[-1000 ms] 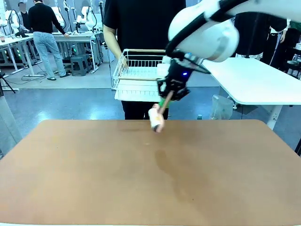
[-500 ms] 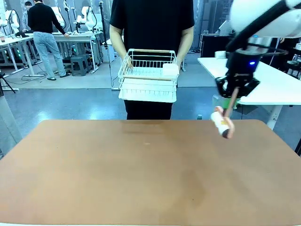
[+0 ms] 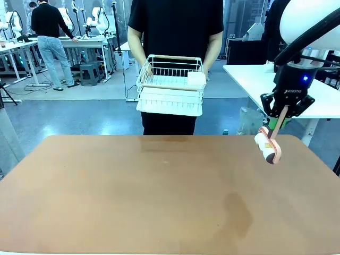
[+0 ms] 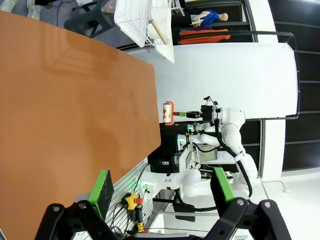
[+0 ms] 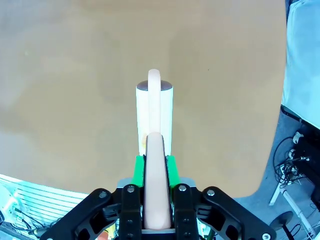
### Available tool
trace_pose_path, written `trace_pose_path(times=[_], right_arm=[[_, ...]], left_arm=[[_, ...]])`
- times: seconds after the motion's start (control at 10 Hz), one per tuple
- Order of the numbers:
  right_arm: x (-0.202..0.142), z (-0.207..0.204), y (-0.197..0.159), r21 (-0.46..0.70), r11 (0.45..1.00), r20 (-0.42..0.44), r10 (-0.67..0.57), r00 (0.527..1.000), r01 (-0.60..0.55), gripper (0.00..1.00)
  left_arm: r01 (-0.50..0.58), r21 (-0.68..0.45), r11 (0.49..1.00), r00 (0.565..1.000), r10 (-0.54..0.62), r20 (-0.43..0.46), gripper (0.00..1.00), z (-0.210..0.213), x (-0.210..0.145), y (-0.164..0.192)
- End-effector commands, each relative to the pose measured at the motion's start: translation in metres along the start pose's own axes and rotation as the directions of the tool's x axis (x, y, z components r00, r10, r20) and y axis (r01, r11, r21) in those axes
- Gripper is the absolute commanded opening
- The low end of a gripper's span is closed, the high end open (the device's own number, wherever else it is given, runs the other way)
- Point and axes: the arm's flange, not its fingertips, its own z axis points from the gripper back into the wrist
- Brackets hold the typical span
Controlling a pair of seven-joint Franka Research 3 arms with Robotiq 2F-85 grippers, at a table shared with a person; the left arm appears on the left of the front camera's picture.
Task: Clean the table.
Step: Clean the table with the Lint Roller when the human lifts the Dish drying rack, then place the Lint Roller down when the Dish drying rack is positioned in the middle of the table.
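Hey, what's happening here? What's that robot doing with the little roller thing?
The robot's right claw is shut on the handle of a small roller, holding its white drum near the far right corner of the reddish-brown table. The left claw is open and holds nothing. Across the table a person stands holding a white wire rack.
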Motion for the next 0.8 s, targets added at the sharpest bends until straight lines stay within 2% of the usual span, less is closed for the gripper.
trace_pose_path(times=[0.0,0.7], right_arm=[[-0.0039,0.0114,0.0017,-0.002,1.000,0.015,0.003,1.000,-0.003,0.21],[-0.0039,0.0114,0.0017,-0.002,1.000,0.015,0.003,1.000,-0.003,0.21]], left_arm=[[0.007,-0.027,1.000,1.000,-0.007,0.008,1.00,0.0029,-0.0019,-0.0022],[0.007,-0.027,1.000,1.000,-0.007,0.008,1.00,0.0029,-0.0019,-0.0022]])
